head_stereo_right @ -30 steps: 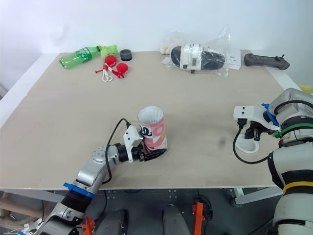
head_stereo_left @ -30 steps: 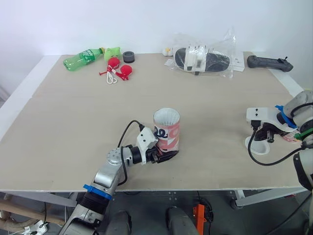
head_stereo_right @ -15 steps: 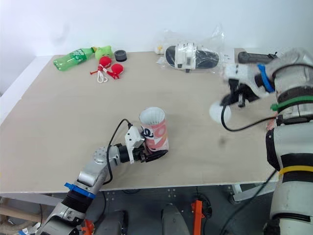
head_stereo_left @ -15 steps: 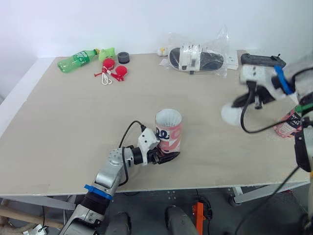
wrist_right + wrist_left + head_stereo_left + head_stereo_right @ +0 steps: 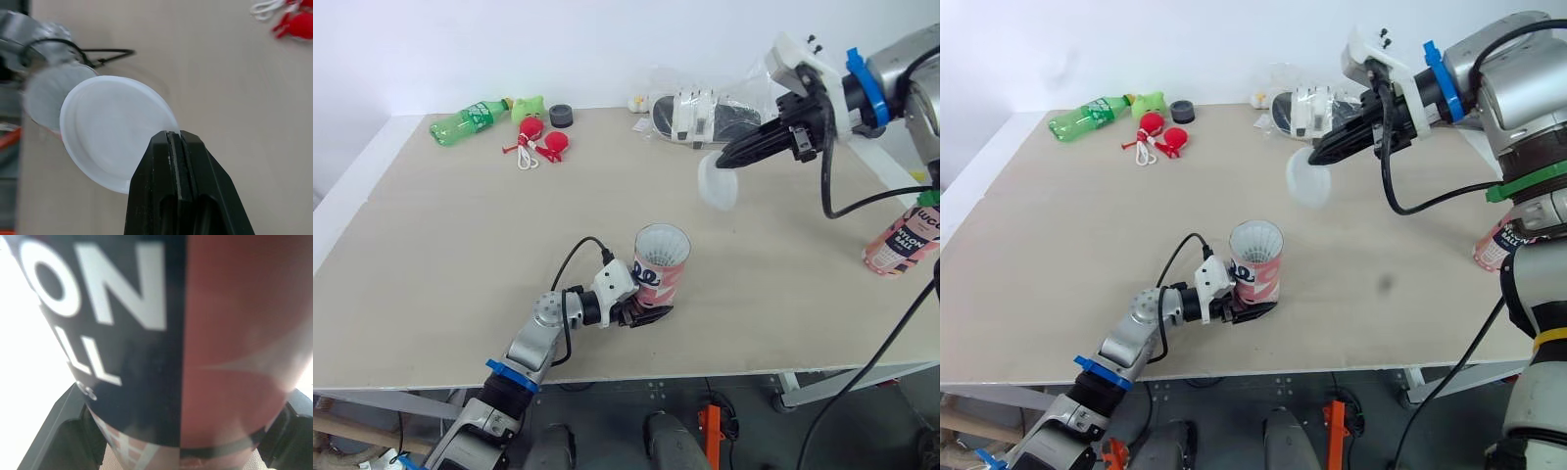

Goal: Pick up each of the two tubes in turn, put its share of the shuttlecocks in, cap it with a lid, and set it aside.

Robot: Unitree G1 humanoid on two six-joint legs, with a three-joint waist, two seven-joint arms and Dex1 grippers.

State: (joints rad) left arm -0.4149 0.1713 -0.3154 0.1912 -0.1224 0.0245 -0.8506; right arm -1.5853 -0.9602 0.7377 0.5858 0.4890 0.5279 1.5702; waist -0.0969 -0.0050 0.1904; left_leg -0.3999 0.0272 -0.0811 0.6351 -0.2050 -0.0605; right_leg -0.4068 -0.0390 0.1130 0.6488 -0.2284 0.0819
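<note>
Capping approach. The red-and-black cardboard tube (image 5: 661,269) stands upright near the front edge of the pale wooden table (image 5: 460,245). Its long axis is vertical and its open mouth faces up, white inside, seemingly with shuttlecocks. The left gripper (image 5: 646,313) clasps the tube low on its wall, one black finger on each side, with the base at the table. The right gripper (image 5: 729,160) has its fingers pressed together on the rim of a white round plastic lid (image 5: 717,181). The lid hangs tilted in the air, above and to the right of the tube's mouth and apart from it. The right arm is the nearer to capping. The lid likely has to travel down and leftward and be levelled before seating. A second pinkish tube (image 5: 909,235) stands at the table's right edge.
</note>
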